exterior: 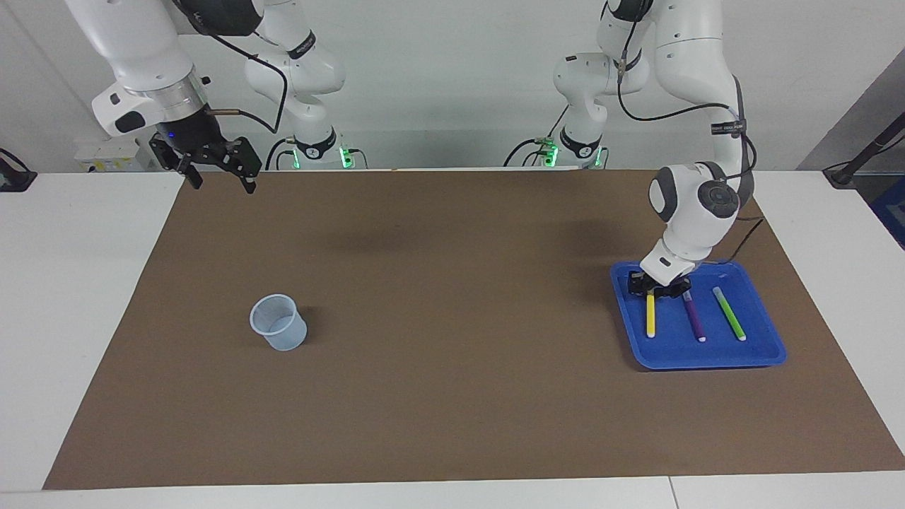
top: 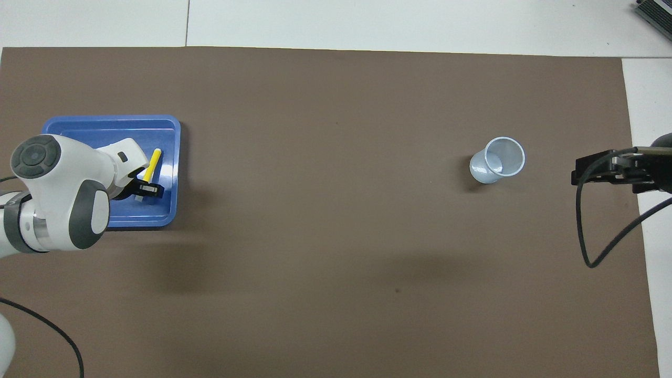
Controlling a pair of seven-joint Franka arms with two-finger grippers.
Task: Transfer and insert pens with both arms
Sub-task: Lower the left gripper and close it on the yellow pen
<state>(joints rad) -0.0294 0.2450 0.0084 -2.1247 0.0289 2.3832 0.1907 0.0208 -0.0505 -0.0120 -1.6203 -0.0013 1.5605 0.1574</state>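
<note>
My left gripper (exterior: pixel 655 290) is down in the blue tray (exterior: pixel 707 358), shut on the robot-side end of the yellow pen (exterior: pixel 650 319). That pen's free end points away from the robots, low at the tray floor. The purple pen (exterior: pixel 695 319) and green pen (exterior: pixel 729 315) lie beside it in the tray. In the overhead view only the yellow pen (top: pixel 153 163) shows beside the left gripper (top: pixel 143 191); the arm hides the other pens. My right gripper (exterior: pixel 223 185) hangs open and empty over the mat's corner at its own end, also seen as the right gripper (top: pixel 576 172).
A translucent pale-blue cup (exterior: pixel 279 323) stands upright on the brown mat (exterior: pixel 452 396) toward the right arm's end, shown too as the cup (top: pixel 497 160). Two small white arms with green-lit bases stand at the robots' edge. A black cable (top: pixel 593 247) loops below the right gripper.
</note>
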